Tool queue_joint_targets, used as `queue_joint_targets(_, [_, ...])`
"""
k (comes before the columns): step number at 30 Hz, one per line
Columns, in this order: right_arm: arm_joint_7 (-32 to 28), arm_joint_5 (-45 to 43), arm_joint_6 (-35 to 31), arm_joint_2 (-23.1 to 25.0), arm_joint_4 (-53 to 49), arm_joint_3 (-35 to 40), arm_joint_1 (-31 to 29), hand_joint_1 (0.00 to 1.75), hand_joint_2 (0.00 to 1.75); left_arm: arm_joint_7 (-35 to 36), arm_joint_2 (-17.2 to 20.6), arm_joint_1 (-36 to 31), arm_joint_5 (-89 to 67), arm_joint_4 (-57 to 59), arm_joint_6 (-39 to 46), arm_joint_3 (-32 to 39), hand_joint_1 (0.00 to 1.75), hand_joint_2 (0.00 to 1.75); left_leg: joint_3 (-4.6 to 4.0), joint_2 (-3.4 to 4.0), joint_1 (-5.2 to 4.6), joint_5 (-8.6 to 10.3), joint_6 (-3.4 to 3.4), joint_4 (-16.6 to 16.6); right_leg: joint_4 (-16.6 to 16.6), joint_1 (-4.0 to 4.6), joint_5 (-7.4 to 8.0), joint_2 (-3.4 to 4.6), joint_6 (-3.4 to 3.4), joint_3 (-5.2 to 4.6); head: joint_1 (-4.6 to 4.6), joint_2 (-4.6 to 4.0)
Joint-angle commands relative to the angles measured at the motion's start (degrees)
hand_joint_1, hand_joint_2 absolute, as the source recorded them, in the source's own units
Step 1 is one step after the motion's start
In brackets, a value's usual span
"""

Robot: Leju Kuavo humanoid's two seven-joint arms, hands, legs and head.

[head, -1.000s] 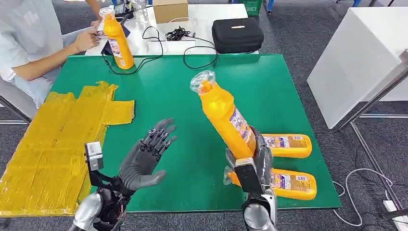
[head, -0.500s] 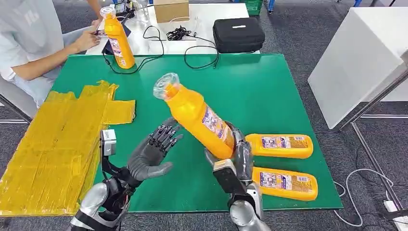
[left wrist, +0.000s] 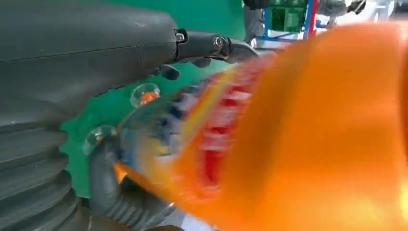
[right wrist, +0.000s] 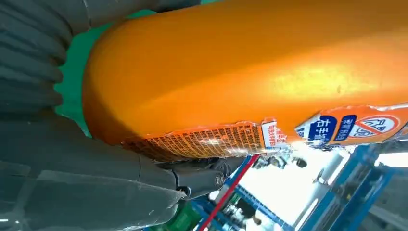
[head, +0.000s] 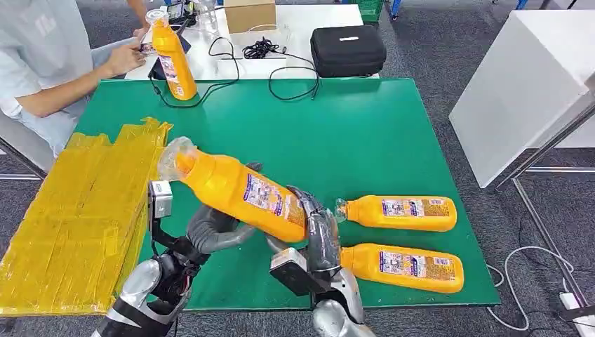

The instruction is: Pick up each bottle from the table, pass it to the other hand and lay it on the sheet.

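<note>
**Bottle at the point of transfer, none yet on the sheet**

The held bottle (head: 235, 191) lies tilted across the centre of the head view, clear cap toward the upper left, base clamped in the right hand (head: 317, 235). The left hand (head: 214, 230) sits beneath its mid-body, fingers cupped up against it; they have not yet closed to carry it. The handover is judged under way, not complete. Two lying bottles (head: 398, 213) rest on the green worktop (head: 365, 133) at the lower right, and an upright bottle (head: 172, 62) stands at the upper left edge. The yellow sheet (head: 77, 210), at the left of the frame, carries no bottle, so every placement remains to be done.

The left wrist view shows the label blurred, with two caps on the worktop behind it. The right wrist view shows the base seated against the right hand's grey cover and the printed label sharply, details the head view lacks. A person (head: 42, 56) sits at the upper left.
</note>
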Motion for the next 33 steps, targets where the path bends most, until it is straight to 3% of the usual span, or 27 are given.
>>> queue_joint_targets(1, [1.5,2.1,2.5,-1.0,14.8,10.6,-6.8,1.75,1.75,-0.5,-0.5,-3.3,1.2,5.5,0.5,0.7,0.00,1.75,0.19,0.04,0.03,-0.02,-0.02,-0.1,-0.1,0.04,0.00,-0.01,-0.03,0.19,0.00,0.00])
queue_joint_targets(12, [3.8,3.9,8.2,-0.3,23.8,18.9,-10.5,1.75,1.75,-2.6,-3.5,-2.4,5.3,6.0,2.6,4.6,0.00,1.75,0.27,-0.09,0.04,-0.04,-0.02,-0.1,-0.1,0.07,-0.08,-0.15,-0.03,0.26,0.00,0.00])
queue_joint_targets(13, [4.0,3.8,8.1,-0.3,23.8,18.9,-10.5,1.75,1.75,-3.2,-4.2,-1.8,6.0,5.2,3.8,5.6,0.07,1.75,0.20,-0.09,0.01,-0.02,-0.01,0.0,-0.1,0.04,-0.06,-0.13,-0.02,0.17,0.00,0.00])
queue_joint_targets(14, [4.3,3.6,8.1,-0.4,23.7,19.1,-10.5,1.75,1.75,-3.6,-4.9,-1.1,6.2,4.0,5.5,6.2,1.69,1.75,0.35,-0.14,0.06,-0.09,-0.02,0.0,-0.1,0.10,-0.13,-0.21,-0.03,0.36,-0.02,0.00])
queue_joint_targets(33, [5.0,2.1,5.4,-1.3,19.8,16.3,-9.3,1.75,1.75,-3.8,-5.0,-0.3,6.0,2.4,8.6,6.2,1.75,1.75,0.17,-0.21,0.02,-0.04,-0.02,0.0,0.0,0.08,-0.11,-0.26,-0.03,0.16,-0.02,0.00])
